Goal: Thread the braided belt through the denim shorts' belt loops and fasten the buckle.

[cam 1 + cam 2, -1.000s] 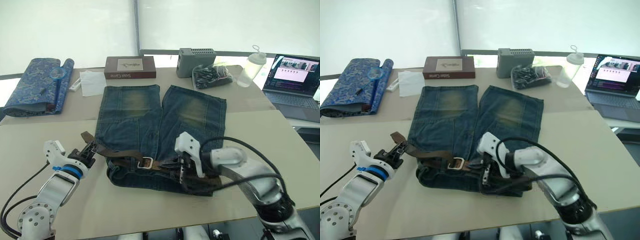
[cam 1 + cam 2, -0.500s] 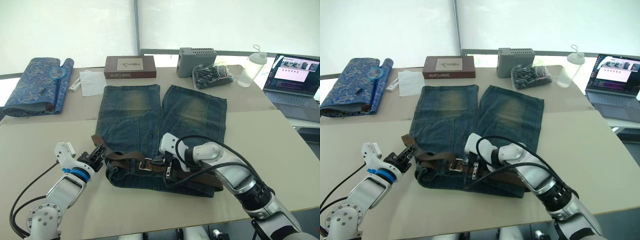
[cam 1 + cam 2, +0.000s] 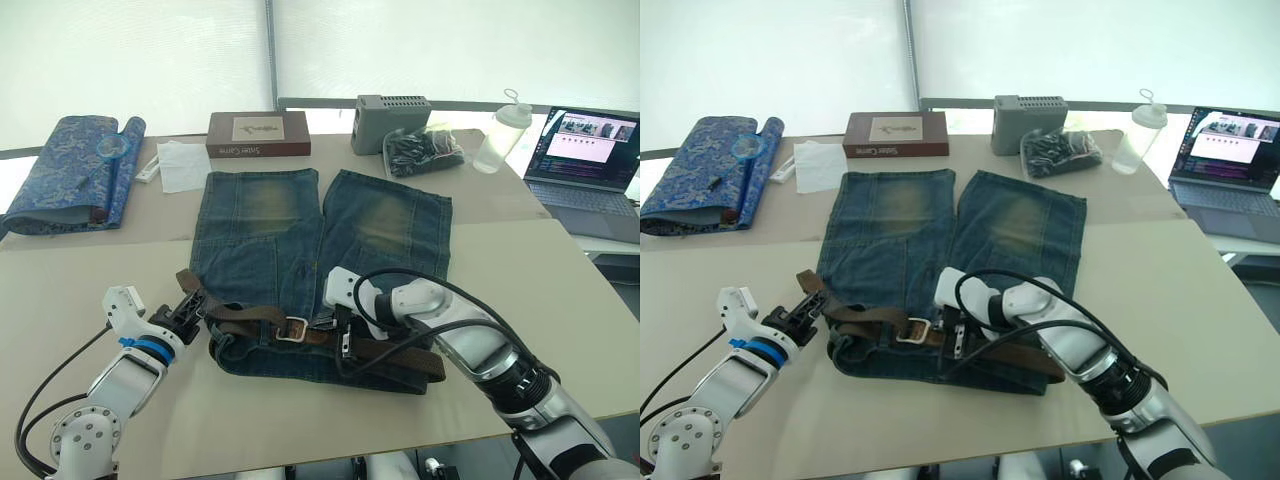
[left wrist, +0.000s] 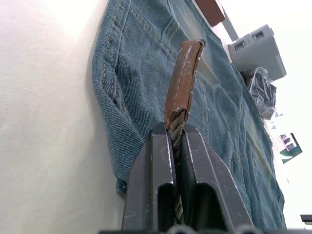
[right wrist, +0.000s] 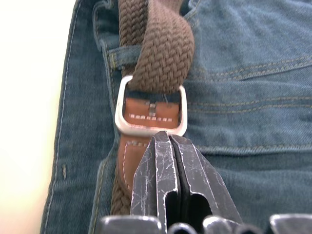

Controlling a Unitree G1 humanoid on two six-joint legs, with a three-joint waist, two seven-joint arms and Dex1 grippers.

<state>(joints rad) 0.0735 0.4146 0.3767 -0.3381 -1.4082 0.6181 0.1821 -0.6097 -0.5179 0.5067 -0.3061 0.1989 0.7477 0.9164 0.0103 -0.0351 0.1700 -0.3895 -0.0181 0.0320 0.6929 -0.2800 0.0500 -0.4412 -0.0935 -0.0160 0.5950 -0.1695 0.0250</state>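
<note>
**Belt lies along the waistband, strap through the buckle frame, fastening not confirmed**

Belt [image 3: 262,316] — a brown braided strap — runs across the near edge of the denim shorts [image 3: 320,262], which lie flat on a beige table [image 3: 560,300] with the legs pointing away from the robot. The strap follows the waistband from one side to the other, so the threading looks largely done, though the belt loops themselves are hard to pick out from above.

Near the middle of the waistband sits the silver buckle [image 5: 151,108]. In the right wrist view the braided strap passes through its frame. I cannot see a prong seated in the weave, so I judge the fastening to be in progress and not finished.

The left gripper [image 4: 175,141] is clamped on the belt's leather-tipped free end [image 4: 184,73], holding it just off the left side of the shorts. The right gripper [image 5: 170,144] sits right at the buckle with its fingers pressed together — whether they pinch the leather tab behind the frame or merely press on it, I cannot tell.

What likely remains: drawing the strap snug, setting the prong and letting go.
</note>
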